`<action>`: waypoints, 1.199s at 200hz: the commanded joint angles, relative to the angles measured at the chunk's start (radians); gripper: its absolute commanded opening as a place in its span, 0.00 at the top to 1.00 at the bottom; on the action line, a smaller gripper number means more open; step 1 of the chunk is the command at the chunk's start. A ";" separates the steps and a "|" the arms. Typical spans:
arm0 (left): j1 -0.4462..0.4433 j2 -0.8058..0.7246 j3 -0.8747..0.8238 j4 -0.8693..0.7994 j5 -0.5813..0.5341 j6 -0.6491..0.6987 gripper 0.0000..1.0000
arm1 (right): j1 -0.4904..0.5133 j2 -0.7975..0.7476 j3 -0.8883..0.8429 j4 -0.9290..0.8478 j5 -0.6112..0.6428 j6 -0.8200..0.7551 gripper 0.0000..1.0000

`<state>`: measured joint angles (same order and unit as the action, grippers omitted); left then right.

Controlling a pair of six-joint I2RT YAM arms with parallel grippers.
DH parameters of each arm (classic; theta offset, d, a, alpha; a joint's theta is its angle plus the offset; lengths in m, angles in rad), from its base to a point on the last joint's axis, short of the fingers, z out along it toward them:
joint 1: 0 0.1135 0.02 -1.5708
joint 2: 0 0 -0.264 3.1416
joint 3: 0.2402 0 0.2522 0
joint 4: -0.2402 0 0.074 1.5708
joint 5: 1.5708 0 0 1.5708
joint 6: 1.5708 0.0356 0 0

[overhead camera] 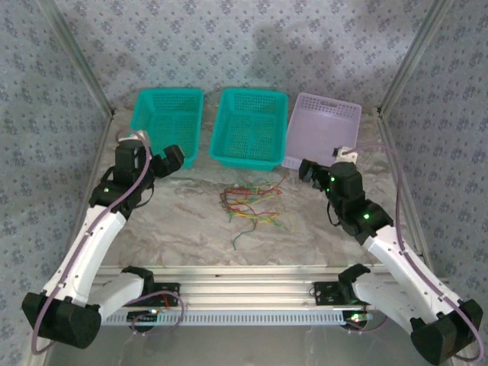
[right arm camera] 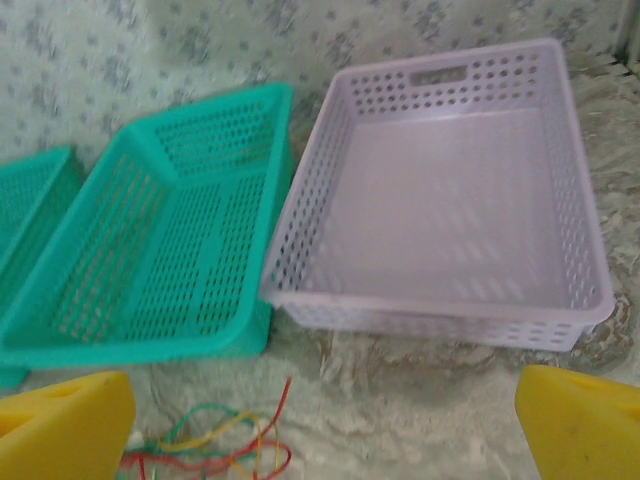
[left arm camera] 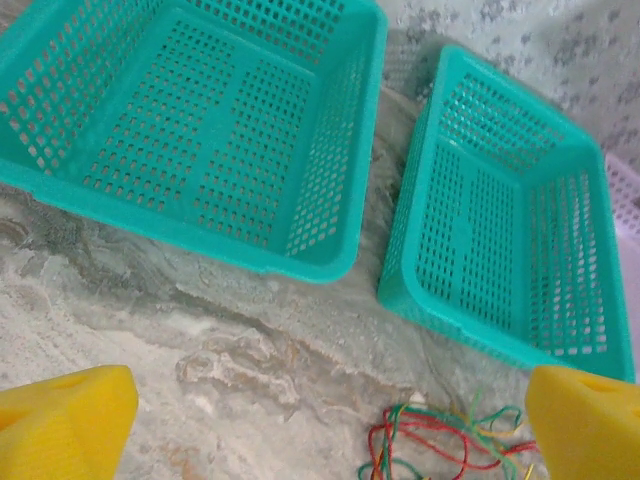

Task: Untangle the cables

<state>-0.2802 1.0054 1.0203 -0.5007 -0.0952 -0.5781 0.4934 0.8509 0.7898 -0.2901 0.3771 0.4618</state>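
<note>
The cables [overhead camera: 250, 202] lie in a loose tangle of red, green, yellow and orange wires on the marble table, in front of the middle basket. Part of the tangle [left arm camera: 450, 445] appears at the bottom right of the left wrist view, and its edge [right arm camera: 215, 445] at the bottom left of the right wrist view. My left gripper [overhead camera: 162, 162] hovers left of the tangle, open, its yellow fingers [left arm camera: 65, 420] wide apart with nothing between them. My right gripper [overhead camera: 311, 172] hovers right of the tangle, open as well, fingers [right arm camera: 575, 425] spread and empty.
Three baskets stand in a row at the back: a teal one [overhead camera: 169, 122] at left, a teal one [overhead camera: 250, 126] in the middle, a lilac one [overhead camera: 324, 131] at right. All look empty. Metal frame posts and patterned walls bound the table.
</note>
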 commanded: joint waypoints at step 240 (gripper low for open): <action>-0.439 0.268 0.023 -0.095 0.032 -0.030 0.00 | 0.207 0.313 -0.036 -0.227 -0.254 0.223 0.19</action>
<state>-0.6754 1.2366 1.0500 -0.6518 -0.0887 -0.5770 0.7227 1.1564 0.7815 -0.5083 0.2279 0.6155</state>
